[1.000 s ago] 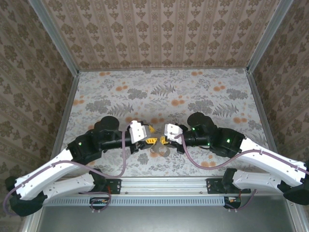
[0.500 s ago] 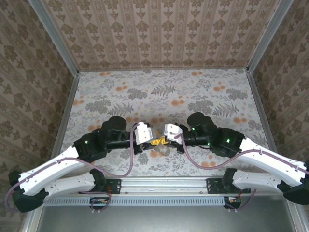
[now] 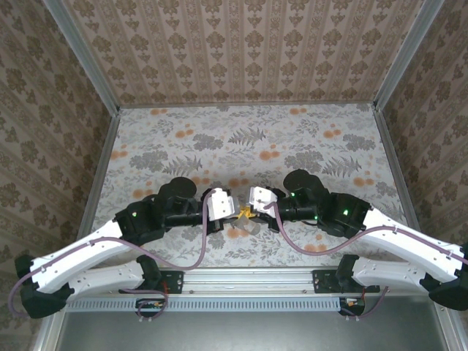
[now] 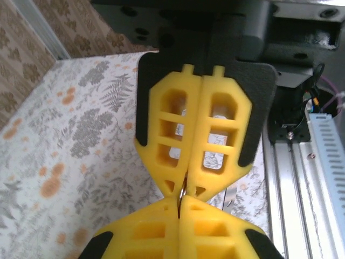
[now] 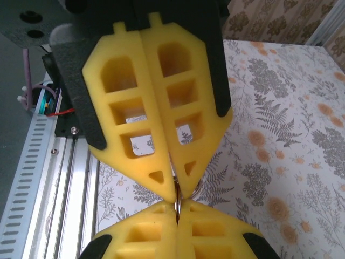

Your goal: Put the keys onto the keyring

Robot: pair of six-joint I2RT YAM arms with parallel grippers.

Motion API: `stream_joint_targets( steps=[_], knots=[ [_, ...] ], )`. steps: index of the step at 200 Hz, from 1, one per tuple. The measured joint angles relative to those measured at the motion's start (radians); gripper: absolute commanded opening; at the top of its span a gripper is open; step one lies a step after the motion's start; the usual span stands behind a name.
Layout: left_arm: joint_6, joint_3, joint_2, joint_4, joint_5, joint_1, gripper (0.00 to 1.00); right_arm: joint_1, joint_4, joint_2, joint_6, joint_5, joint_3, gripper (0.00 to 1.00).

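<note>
The 2 grippers met tip to tip high over the table [image 3: 307,139], just ahead of the arm bases. The right gripper [image 5: 173,181] was clenched, its yellow pads [image 5: 129,113] pressed flat together. The thin wire of the keyring [image 5: 176,197] ran out of their seam, and a curve of the loop bulged just beside the tip. The left gripper [image 4: 183,189] was clenched too. The same wire seemed to enter the seam of its pads from the opposite side, so both looked to be pinching the keyring between them. The key was too small to make out.

I judged the step in hand to be the threading itself, with the keyring braced by 2 grips. The next move would call for a small, steady shift of 1 grip, without letting the wire twist or slip free.
</note>
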Motion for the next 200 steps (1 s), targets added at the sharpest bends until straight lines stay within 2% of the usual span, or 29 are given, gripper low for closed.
stream_joint_targets(
  steps=[47,72,94,171,200],
  knots=[
    [0.003,-0.023,-0.024,0.012,0.029,0.000,0.00,0.002,-0.005,0.000,0.000,-0.013,-0.001,0.00],
    [0.002,-0.046,-0.053,0.037,0.048,0.006,0.00,0.006,0.006,-0.001,0.000,-0.026,-0.002,0.12],
    [-0.001,-0.077,-0.081,0.072,0.072,0.013,0.00,0.006,0.029,-0.002,0.004,-0.033,-0.010,0.16],
    [-0.026,-0.163,-0.145,0.215,0.179,0.077,0.00,0.006,0.072,-0.029,0.008,-0.037,-0.026,0.13],
    [-0.037,-0.183,-0.157,0.255,0.205,0.099,0.00,0.006,0.082,-0.029,0.017,-0.039,-0.027,0.00]
  ],
)
